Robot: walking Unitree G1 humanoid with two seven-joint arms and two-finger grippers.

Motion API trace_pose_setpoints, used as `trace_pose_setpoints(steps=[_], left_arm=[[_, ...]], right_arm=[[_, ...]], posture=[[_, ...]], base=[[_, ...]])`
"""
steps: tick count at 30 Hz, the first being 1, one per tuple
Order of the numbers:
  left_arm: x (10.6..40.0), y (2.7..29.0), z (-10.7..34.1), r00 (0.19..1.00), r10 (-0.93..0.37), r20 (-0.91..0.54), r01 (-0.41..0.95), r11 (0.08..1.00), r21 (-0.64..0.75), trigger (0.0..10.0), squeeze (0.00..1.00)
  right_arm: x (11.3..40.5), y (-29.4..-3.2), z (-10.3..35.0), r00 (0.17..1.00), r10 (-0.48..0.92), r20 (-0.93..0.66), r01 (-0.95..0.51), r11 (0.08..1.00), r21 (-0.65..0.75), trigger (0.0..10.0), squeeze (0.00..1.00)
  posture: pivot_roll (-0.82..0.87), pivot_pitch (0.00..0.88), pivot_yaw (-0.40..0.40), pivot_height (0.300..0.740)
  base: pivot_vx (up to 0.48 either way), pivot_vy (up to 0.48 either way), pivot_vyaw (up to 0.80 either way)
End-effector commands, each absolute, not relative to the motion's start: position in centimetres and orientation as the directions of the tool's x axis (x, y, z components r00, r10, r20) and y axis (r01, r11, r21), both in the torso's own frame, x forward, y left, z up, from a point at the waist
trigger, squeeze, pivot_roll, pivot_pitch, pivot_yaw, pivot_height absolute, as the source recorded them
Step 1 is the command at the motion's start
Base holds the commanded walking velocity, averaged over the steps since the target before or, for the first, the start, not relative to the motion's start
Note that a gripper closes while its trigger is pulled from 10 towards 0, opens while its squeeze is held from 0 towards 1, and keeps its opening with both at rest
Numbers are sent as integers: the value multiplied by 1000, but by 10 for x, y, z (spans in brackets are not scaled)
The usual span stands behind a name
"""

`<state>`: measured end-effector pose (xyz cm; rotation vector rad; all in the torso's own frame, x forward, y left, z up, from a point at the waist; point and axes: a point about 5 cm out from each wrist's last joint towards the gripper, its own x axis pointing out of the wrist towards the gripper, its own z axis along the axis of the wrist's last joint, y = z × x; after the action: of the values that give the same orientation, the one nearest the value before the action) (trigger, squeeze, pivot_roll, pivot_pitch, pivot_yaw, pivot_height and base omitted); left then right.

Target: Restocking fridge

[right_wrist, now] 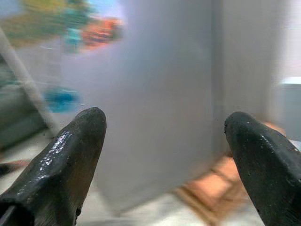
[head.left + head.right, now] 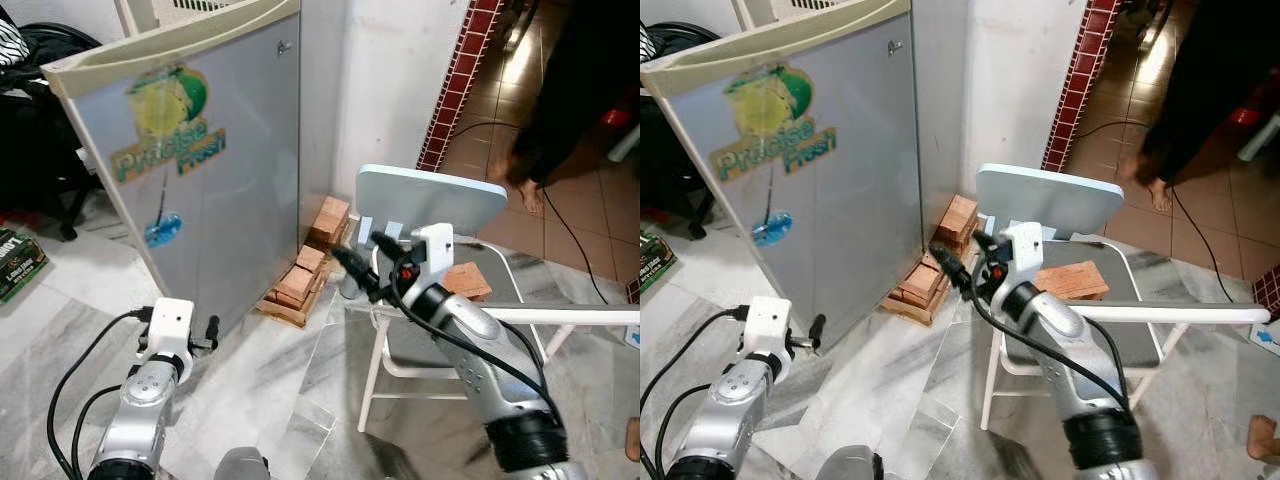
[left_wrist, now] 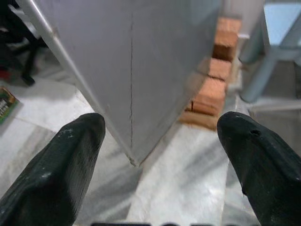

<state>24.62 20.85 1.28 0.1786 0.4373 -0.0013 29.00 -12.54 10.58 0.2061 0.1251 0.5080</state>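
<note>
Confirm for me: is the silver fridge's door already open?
Yes. The silver fridge with the green and yellow logo sticker has its door standing open, and the open left gripper sits off its bottom corner.

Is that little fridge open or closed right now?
Open. The fridge door stands away from its body, with a gap showing.
</note>
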Motion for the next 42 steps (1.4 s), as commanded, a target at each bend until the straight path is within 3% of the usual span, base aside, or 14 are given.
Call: trace_pose_setpoints(steps=[1, 6, 9, 23, 33, 42], left_arm=[[248, 213, 15, 911, 55, -408, 20, 984, 178, 10000, 0], [251, 219, 18, 921, 78, -382, 0, 980, 199, 10000, 0], [254, 223, 20, 925, 98, -367, -33, 983, 179, 10000, 0], [255, 242, 19, 910, 204, -361, -137, 970, 202, 10000, 0], [251, 230, 13, 912, 168, -374, -109, 979, 175, 10000, 0], [249, 228, 9, 899, 177, -400, -112, 977, 180, 10000, 0]], right_arm=[[294, -131, 106, 898, 434, -74, -413, 889, 198, 10000, 0], [294, -131, 97, 931, 356, -76, -343, 928, 143, 10000, 0], [292, -127, 97, 922, 382, -58, -371, 918, 141, 10000, 0], [296, -118, 96, 924, 381, -27, -376, 919, 117, 10000, 0], [297, -110, 95, 914, 405, -21, -399, 909, 123, 10000, 0], [286, -81, 102, 771, 637, 23, -627, 751, 207, 10000, 0]], posture=[[110, 0, -25, 740], [101, 0, -25, 740], [101, 0, -25, 740], [107, 0, -27, 740], [111, 0, -29, 740], [115, 0, -32, 740]], base=[[0, 0, 0], [67, 128, 0], [346, 331, 0], [359, 320, 745], [216, 185, 641], [0, 0, 491]])
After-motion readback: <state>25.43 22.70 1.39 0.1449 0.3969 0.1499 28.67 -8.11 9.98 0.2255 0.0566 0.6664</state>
